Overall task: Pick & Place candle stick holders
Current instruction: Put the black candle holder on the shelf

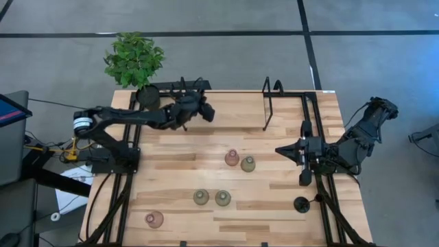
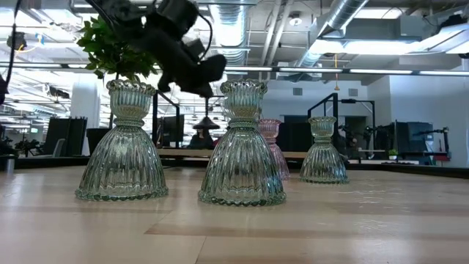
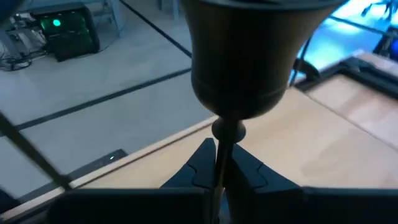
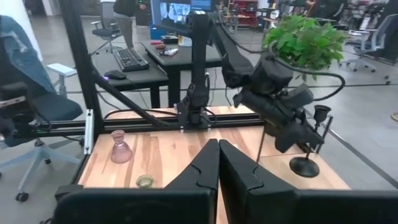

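1. Left hand [image 1: 204, 110] is raised over the far part of the wooden surface [image 1: 178, 178], near the potted plant [image 1: 134, 60]. Its fingers [image 3: 205, 163] are clamped on the thin stem of a black candle stick holder [image 3: 239, 56]; the left wrist view shows the cup just beyond the fingertips.
2. In the right wrist view this held holder [image 4: 320, 118] is tilted off upright in the left hand [image 4: 308, 142], above the surface.
3. Right hand [image 1: 279, 149] sits low at the right side of the surface, fingers pressed together, holding nothing.
4. Another black holder [image 1: 301, 204] stands by the right rail near the front edge, well apart from the glass ones.
5. Glass holders on the surface: a pink one [image 1: 232, 158] touching or just beside an olive-green one [image 1: 247, 164] near the middle; two olive-green ones [image 1: 201, 197] [image 1: 223, 199] side by side nearer the front; one pink [image 1: 154, 219] alone at the front left.
6. Low view: two green holders [image 2: 123, 143] [image 2: 242, 147] close up, both upright, with a pink one partly hidden behind.
7. A tall black wire frame [image 1: 271, 103] stands at the far edge, right of centre.
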You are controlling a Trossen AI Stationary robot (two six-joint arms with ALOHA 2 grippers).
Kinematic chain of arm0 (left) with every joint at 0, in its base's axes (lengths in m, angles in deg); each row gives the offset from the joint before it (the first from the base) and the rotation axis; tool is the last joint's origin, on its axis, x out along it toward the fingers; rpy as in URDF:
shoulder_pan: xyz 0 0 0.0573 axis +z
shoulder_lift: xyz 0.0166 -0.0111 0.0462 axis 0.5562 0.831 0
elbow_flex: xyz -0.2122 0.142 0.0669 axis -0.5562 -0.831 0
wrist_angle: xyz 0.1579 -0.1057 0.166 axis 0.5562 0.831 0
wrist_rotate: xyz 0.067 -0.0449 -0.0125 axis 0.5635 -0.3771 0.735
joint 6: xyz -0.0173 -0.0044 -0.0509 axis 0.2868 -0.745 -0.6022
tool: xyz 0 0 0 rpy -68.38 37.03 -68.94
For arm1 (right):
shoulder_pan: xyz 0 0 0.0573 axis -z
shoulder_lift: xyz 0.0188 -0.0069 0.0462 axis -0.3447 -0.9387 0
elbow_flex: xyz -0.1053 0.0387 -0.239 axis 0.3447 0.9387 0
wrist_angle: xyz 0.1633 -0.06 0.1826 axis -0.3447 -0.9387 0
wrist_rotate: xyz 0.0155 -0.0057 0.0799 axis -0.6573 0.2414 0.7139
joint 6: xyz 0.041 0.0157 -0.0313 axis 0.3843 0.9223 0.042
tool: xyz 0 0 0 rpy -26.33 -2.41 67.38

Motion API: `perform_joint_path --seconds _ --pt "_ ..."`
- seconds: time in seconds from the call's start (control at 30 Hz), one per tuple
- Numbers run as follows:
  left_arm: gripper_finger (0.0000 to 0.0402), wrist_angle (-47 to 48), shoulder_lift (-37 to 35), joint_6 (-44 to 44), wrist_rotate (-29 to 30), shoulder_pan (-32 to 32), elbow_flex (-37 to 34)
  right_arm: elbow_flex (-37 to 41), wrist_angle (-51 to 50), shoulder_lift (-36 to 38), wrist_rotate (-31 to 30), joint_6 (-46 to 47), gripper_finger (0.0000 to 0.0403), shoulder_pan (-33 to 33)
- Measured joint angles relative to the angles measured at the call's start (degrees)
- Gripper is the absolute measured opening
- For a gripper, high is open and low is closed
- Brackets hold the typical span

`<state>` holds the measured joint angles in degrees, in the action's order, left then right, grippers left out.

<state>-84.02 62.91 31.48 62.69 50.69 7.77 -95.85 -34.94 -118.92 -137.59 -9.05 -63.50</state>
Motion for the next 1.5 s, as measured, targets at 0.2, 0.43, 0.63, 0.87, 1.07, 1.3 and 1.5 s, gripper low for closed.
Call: perform_joint_path --seconds 0.2,0.43,0.63,0.87,1.07,1.3,1.5 --pt "0.0012 -5.15 6.80 0.60 0.90 1.11 4.22 0.00 -0.15 0.17 -0.09 -1.00 0.0000 0.00" --pt "0.0012 -4.87 14.25 9.52 -1.00 1.17 17.21 0.00 -0.37 0.17 -0.11 -1.65 0.0000 0.01" --pt "0.0012 -3.26 17.21 9.66 -2.02 2.60 21.94 0.00 -0.44 0.17 -0.11 -1.49 0.0000 -0.69" --pt "0.0012 -1.22 17.17 6.86 -2.38 3.51 21.92 0.00 -0.41 0.17 -0.13 -1.49 0.0000 -1.01" --pt "0.0012 -1.37 18.91 5.05 -2.68 3.82 21.90 0.00 -0.39 0.17 -0.13 -1.49 0.0000 -0.42" --pt "0.0012 -1.10 21.55 3.09 -3.40 4.35 21.78 0.00 -0.21 0.15 -0.13 -1.49 0.0000 -0.42" --pt "0.0012 -1.45 23.84 1.40 -4.52 4.65 21.84 0.00 -0.22 0.15 -0.13 -1.49 0.0000 -0.42"
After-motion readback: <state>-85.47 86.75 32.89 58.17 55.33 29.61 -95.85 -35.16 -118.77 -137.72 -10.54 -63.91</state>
